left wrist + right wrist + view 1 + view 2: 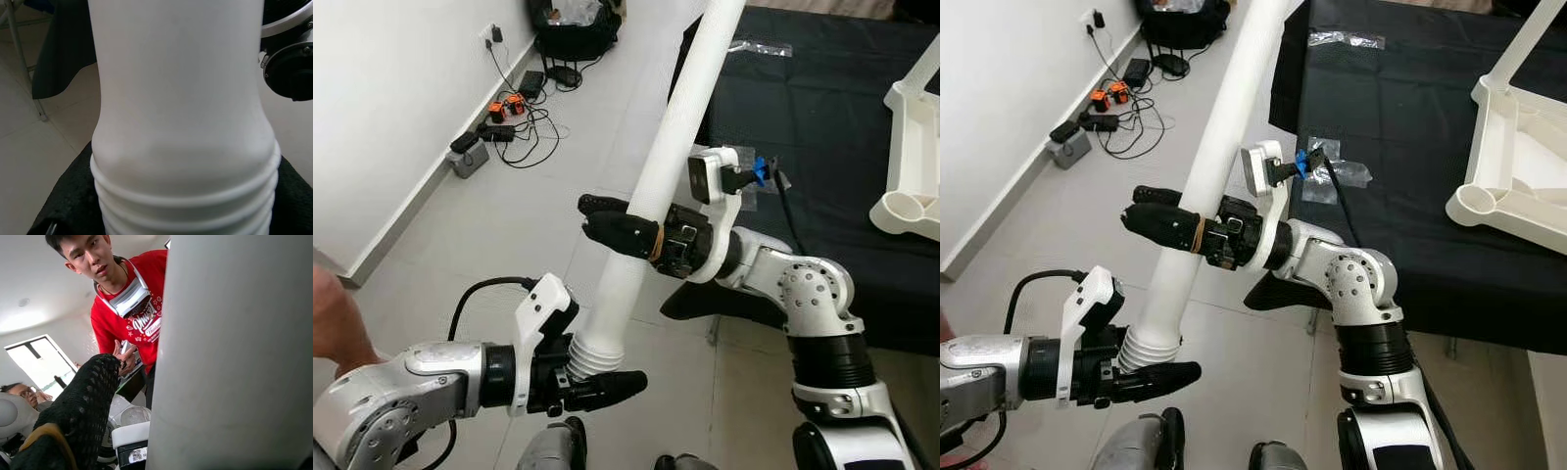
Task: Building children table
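Only the left tool grips the white table leg [671,147], the left tool [597,382] clamped at its threaded lower end and the right tool [617,227] open around mid-shaft, likely steadying it for screwing into the white tabletop [913,147] lying beyond the leg on the black-draped surface [822,117].

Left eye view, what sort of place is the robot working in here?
Probably an indoor room used as a test or work space: pale tiled floor, chargers and cables plugged in along a white wall, and a table under a black cloth bearing a white furniture part.
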You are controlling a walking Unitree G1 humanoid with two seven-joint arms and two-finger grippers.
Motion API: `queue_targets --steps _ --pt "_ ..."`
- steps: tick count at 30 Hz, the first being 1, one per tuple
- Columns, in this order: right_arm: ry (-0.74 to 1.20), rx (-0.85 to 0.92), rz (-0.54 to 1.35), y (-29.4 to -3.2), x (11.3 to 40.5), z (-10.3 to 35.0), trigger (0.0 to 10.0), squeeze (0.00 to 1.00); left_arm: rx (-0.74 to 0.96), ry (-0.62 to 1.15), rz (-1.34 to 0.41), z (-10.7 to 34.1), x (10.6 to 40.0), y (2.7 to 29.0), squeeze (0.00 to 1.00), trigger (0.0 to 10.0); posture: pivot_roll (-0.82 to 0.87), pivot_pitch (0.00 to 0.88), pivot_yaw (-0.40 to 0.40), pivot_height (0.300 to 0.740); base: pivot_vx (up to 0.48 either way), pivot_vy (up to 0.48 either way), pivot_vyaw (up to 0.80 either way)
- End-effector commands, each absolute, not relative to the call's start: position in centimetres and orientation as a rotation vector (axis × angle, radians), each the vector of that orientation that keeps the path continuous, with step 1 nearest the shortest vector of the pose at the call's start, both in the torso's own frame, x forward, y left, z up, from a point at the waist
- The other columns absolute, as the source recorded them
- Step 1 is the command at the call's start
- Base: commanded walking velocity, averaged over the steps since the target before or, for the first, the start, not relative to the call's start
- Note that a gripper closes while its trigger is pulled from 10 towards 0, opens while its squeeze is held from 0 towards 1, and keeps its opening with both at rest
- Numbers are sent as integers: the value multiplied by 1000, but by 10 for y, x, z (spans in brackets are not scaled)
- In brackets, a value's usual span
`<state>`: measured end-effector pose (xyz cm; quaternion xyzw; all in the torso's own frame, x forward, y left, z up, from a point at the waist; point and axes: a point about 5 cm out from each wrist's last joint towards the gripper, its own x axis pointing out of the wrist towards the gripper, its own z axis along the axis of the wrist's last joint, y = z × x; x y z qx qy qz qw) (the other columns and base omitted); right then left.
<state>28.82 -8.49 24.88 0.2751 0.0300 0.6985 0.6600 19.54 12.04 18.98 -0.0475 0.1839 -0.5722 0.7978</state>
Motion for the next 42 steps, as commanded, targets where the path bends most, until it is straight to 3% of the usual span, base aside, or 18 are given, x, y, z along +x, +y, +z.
queue_targets --steps 1,2,4,5,6,26,27,40,41,42 --pt "75 624 1603 -83 287 248 8667 0 -74 406 -1263 188 189 118 0 10000 77 191 -8 740 0 0 0" --pt "76 631 1609 -83 287 249 8118 0 -71 409 -1261 187 189 119 0 10000 77 191 -8 740 0 0 0" --pt "76 636 1614 -83 286 249 8118 0 -70 411 -1259 187 189 120 0 10000 77 191 -8 740 0 0 0" --pt "76 641 1618 -83 286 249 2706 0 -67 412 -1259 186 189 120 0 10000 74 193 -8 740 0 0 0" --pt "76 644 1620 -83 285 249 196 0 -66 412 -1258 186 189 120 0 10000 74 193 -8 740 0 0 0" --pt "90 657 1637 -82 283 247 0 0 -33 421 -1234 185 192 122 0 10000 71 180 -12 740 0 0 0" --pt "90 659 1639 -82 283 248 0 0 -26 420 -1229 184 192 122 1000 10000 70 177 -10 740 0 0 0" --pt "58 650 1616 -86 287 253 0 0 25 371 -1193 188 199 124 1000 10000 73 169 -13 740 0 0 0" --pt "44 647 1588 -88 291 255 0 0 26 359 -1200 190 198 124 0 10000 73 170 -14 740 0 0 0" --pt "19 646 1541 -91 298 257 0 0 23 339 -1207 193 199 123 0 10000 75 171 -14 740 0 0 0"
